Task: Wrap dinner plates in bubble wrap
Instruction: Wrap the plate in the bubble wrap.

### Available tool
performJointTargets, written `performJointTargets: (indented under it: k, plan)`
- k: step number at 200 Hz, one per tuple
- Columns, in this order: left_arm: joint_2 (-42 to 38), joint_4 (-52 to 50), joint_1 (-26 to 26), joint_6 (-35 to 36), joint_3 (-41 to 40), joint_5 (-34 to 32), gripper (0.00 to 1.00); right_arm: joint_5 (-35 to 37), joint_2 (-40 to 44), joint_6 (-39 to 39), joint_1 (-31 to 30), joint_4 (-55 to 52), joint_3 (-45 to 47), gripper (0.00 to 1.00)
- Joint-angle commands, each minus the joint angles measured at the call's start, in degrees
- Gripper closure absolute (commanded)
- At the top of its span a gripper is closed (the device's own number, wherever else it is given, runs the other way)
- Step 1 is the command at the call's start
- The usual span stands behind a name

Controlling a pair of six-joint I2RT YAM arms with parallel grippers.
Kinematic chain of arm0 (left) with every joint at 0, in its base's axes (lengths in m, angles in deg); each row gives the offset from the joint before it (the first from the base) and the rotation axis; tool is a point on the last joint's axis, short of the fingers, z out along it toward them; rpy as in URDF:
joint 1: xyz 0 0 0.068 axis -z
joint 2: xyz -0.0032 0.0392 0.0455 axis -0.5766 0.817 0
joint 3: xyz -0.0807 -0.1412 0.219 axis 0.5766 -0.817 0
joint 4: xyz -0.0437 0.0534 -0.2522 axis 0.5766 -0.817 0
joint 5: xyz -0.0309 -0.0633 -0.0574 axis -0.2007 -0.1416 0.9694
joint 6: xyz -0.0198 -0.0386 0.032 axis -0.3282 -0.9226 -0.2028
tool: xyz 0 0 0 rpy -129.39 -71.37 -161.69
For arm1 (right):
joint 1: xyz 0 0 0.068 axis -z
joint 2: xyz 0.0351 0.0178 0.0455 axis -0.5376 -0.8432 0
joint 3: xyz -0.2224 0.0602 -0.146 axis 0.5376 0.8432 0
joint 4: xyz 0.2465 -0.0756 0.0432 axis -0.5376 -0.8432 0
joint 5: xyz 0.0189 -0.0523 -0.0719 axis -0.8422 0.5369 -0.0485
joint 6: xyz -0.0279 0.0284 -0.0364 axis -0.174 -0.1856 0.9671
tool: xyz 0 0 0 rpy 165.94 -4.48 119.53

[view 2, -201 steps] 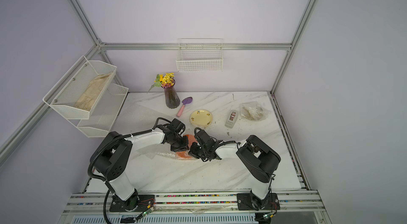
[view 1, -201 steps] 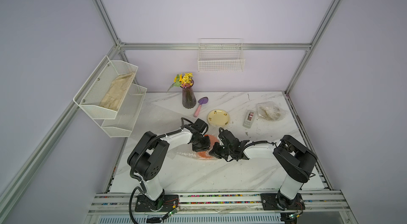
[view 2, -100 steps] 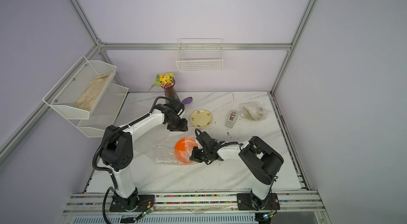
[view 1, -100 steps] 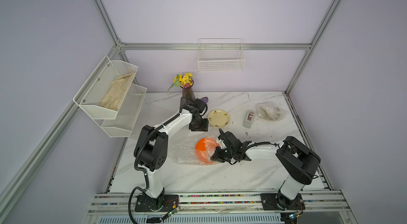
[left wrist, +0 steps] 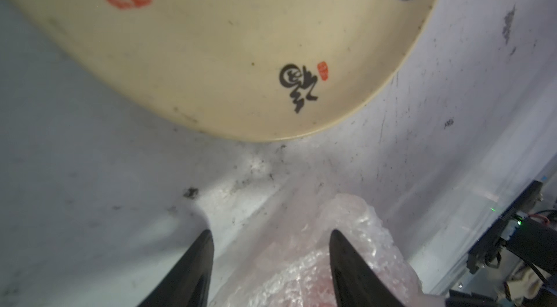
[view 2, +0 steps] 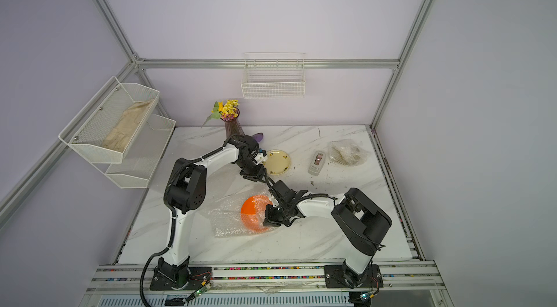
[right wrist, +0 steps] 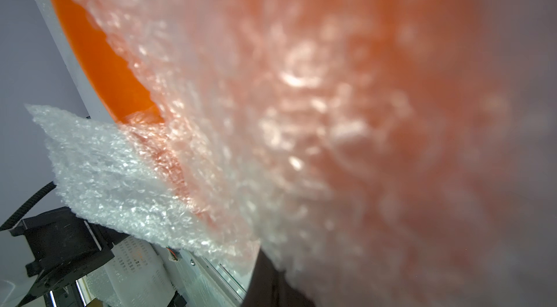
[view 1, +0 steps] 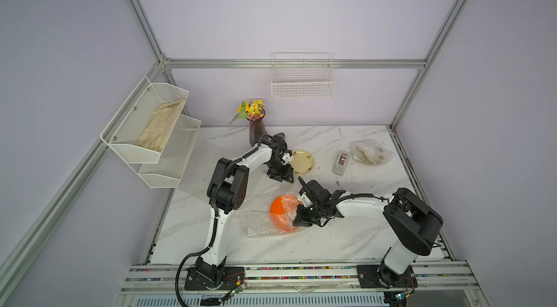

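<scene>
The orange plate (view 1: 278, 206) lies on the bubble wrap (view 1: 256, 224) at the front centre of the table (view 1: 331, 245), with one flap folded over its right half. The right gripper (view 1: 302, 220) is pressed together on that flap at the plate's right edge. The left gripper (left wrist: 269, 233) hovers spread and empty beside the cream plate (view 1: 303, 162), apart from the loose left flap. Close the left gripper on the film's rear edge, just behind the orange plate, pinch film only, and draw it across the bare orange surface while the right gripper holds the first fold taut.
</scene>
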Motion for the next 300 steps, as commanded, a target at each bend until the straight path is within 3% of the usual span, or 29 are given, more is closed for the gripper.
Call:
performJointTargets:
  k: [1,32,45,93,129,184,225,300]
  plan:
    - [-0.84,-0.61,-0.46,3.43,2.81,10.23,0.42,2.11,-0.78,0.31,0.16,-7.33,0.21,1.0]
    - [-2.94,0.86,-0.65,4.17,-0.97,16.35,0.43,4.57,0.48,-1.26,0.11,-7.55,-1.09,1.0]
    - [-3.62,0.86,-0.58,4.56,-2.09,17.65,0.46,5.65,1.04,-2.02,0.14,-7.55,-1.61,0.96]
    - [-5.87,1.98,-0.58,4.01,-3.72,17.86,0.86,7.68,1.72,-3.46,0.18,-6.81,-1.57,0.94]
    - [-8.54,3.33,-0.58,2.48,-2.94,13.95,1.0,7.33,-0.29,-4.56,0.17,-4.21,-0.82,0.95]
    - [-15.97,2.88,3.15,0.7,-7.99,5.29,1.0,8.63,-4.44,-8.21,0.64,-0.36,-1.3,0.99]
    - [-19.87,3.83,9.76,-3.18,-16.43,-8.56,1.0,8.19,-5.24,-13.28,0.9,5.67,0.83,1.0]
    - [-20.42,15.8,12.64,-15.93,-35.33,-7.52,0.99,10.75,-4.46,-18.18,1.21,10.03,3.73,1.0]
